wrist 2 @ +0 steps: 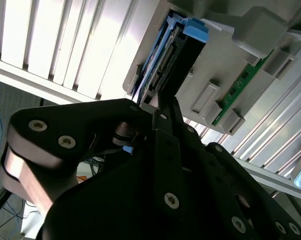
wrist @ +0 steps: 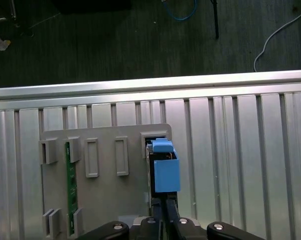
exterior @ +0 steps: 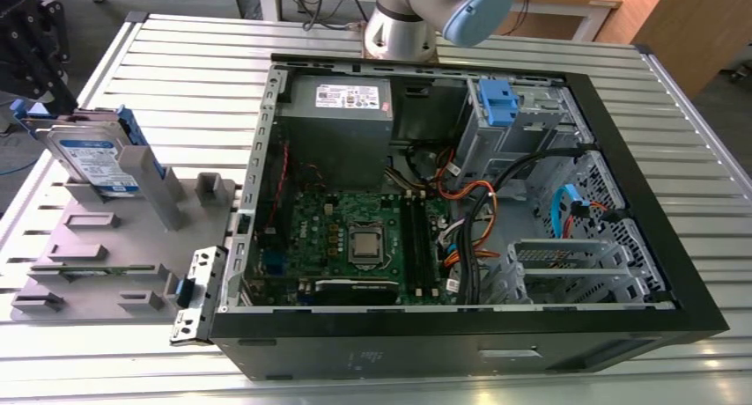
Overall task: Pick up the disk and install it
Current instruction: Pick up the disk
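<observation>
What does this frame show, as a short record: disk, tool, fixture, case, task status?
disk: standing on edge in a slot of the grey fixture
fixture: on the slatted table, at the exterior view's left of the case
tool: close above the disk's top edge; contact unclear
case: lying open, motherboard exposed
task status: disk not yet lifted or installed

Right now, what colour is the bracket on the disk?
Blue. The bracket shows best in the first wrist view.
</observation>
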### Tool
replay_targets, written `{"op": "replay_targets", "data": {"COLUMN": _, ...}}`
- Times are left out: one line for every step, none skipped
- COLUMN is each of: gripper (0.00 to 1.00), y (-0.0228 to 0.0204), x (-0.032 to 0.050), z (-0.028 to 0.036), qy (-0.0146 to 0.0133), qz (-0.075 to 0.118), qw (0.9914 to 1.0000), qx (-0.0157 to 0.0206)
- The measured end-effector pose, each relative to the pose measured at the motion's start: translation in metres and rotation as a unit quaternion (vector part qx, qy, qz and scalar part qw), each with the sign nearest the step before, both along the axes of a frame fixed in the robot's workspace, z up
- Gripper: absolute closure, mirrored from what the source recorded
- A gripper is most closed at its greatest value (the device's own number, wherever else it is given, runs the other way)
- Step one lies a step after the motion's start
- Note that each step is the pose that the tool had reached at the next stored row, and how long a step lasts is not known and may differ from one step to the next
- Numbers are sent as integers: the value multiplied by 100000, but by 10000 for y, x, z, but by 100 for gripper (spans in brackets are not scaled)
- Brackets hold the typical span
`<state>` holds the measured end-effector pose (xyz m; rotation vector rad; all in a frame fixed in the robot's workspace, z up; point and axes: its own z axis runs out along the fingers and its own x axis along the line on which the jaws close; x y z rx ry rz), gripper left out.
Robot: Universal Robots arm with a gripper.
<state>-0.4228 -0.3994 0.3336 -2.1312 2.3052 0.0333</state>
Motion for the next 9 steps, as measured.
{"op": "replay_targets", "data": {"gripper": 77, "y": 0, "x": 0, "z": 0, "qy": 0, "qz": -7, "qw": 100000, "qx": 1}}
{"op": "replay_targets", "data": {"gripper": 77, "y": 0, "x": 0, "z": 0, "qy": 2, "qz": -10, "qw": 100000, "qx": -3}}
{"op": "replay_targets", "data": {"gripper": 77, "y": 0, "x": 0, "z": 0, "qy": 1, "qz": -18, "qw": 100000, "qx": -3}}
{"op": "replay_targets", "data": {"gripper": 65, "y": 0, "x": 0, "z": 0, "qy": -2, "qz": -23, "qw": 100000, "qx": 1}}
{"op": "replay_targets", "data": {"gripper": 65, "y": 0, "x": 0, "z": 0, "qy": 1, "qz": -28, "qw": 100000, "qx": -2}}
{"op": "replay_targets", "data": {"gripper": 59, "y": 0, "x": 0, "z": 0, "qy": 0, "qz": -33, "qw": 100000, "qx": -2}}
{"op": "replay_targets", "data": {"gripper": 53, "y": 0, "x": 0, "z": 0, "qy": 0, "qz": -38, "qw": 100000, "qx": -1}}
{"op": "replay_targets", "data": {"gripper": 53, "y": 0, "x": 0, "z": 0, "qy": -1, "qz": -43, "qw": 100000, "qx": 0}}
{"op": "replay_targets", "data": {"gripper": 47, "y": 0, "x": 0, "z": 0, "qy": 2, "qz": -48, "qw": 100000, "qx": -1}}
